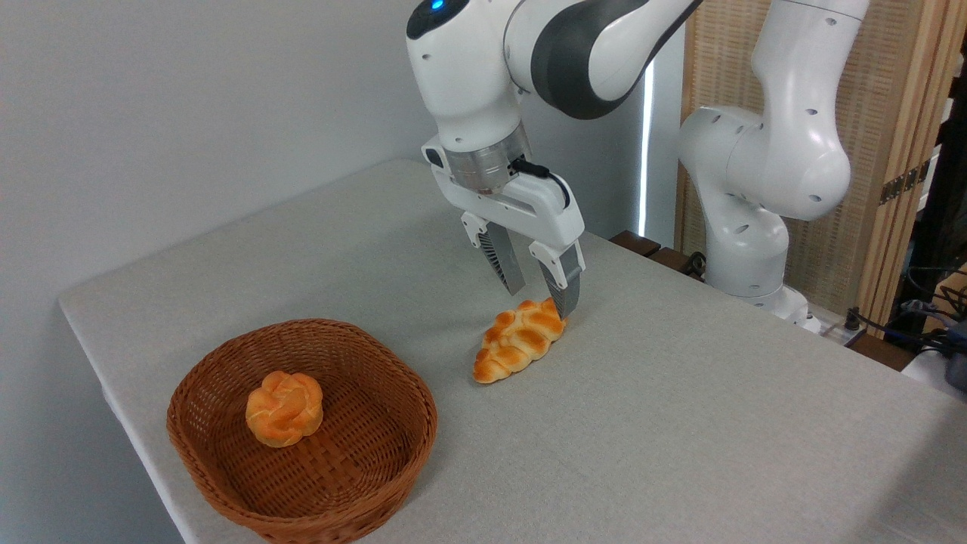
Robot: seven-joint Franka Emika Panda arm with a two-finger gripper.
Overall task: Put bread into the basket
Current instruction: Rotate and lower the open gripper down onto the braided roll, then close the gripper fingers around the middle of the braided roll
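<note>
My gripper (pixel 540 291) hangs spread over the far tip of the bread (pixel 520 339), so closing there might only pinch the pointed end and let it swing loose.

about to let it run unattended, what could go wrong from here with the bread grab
The open claw sits over the far end of the braided loaf, not its middle, so closing there may pinch only the tip and the loaf could tilt or slip out.

One finger looks very close to the loaf's end; coming down it might push the loaf instead of straddling it.

The basket already holds a round bun, so a dropped loaf could land on it.
</note>
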